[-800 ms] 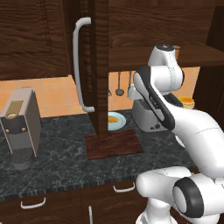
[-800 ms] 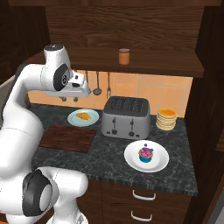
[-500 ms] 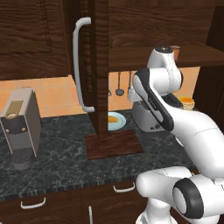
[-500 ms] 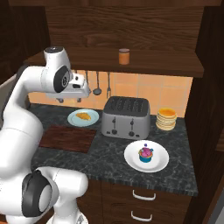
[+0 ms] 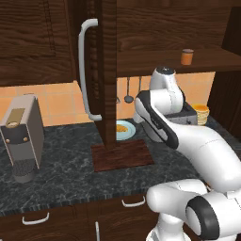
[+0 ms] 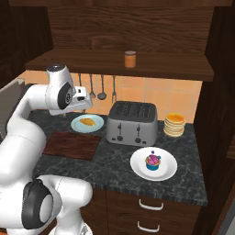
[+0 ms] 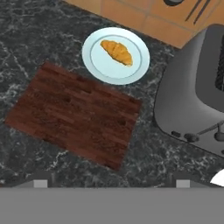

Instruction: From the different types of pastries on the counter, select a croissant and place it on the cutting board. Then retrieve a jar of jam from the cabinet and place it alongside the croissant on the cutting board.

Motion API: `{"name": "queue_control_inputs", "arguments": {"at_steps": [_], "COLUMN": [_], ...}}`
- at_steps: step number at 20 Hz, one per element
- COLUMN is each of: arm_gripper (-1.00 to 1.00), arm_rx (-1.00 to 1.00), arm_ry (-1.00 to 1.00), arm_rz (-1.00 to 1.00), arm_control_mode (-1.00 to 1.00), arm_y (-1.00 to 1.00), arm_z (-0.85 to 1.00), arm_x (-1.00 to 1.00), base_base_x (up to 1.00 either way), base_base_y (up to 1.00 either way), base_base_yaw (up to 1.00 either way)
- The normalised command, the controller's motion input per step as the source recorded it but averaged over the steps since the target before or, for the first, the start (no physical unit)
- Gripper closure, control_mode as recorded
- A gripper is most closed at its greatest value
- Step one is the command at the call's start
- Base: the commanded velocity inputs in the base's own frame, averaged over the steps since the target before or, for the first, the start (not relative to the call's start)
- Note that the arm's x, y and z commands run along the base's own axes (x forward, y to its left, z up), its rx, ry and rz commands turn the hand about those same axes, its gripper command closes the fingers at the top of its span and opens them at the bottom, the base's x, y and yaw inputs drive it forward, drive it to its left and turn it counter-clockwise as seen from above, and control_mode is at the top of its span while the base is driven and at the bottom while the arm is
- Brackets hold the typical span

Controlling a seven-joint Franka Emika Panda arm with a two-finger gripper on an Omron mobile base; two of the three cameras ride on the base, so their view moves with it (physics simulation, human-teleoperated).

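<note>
Right base view: arm lowered; croissant (image 6: 87, 121) unchanged on plate (image 6: 98, 127).

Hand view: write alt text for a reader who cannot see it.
A golden croissant lies on a pale plate on the dark marbled counter, just beyond a bare reddish-brown cutting board. A silver toaster stands beside both.

An orange tiled back wall (image 6: 183, 98) runs along the far side, with dark metal utensils (image 6: 102, 87) hanging on it. Dark brown wooden drawers with small white handles (image 6: 149, 205) sit below. A grey boxy coffee machine (image 5: 21, 136) stands at left.
</note>
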Motion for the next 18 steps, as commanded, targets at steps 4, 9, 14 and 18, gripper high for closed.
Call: {"name": "queue_control_inputs", "arguments": {"at_steps": [4,9,14,18], "arm_gripper": [-1.0,-1.0,-1.0,-1.0], "arm_rx": [-0.01,-0.07,-0.15,0.0], "arm_ry": [-0.11,-0.02,-0.03,-0.01], "arm_rz": [0.2,0.23,0.18,0.13], "arm_control_mode": [-1.0,-1.0,-1.0,-1.0], "arm_y": [0.08,0.25,0.18,0.0], "arm_z": [-0.33,-0.45,-0.48,-0.01], "arm_x": [0.37,0.54,0.63,0.57], "base_base_x": [0.0,0.0,0.0,0.0], "base_base_y": [0.0,0.0,0.0,0.0], "base_base_yaw": [0.0,0.0,0.0,0.0]}}
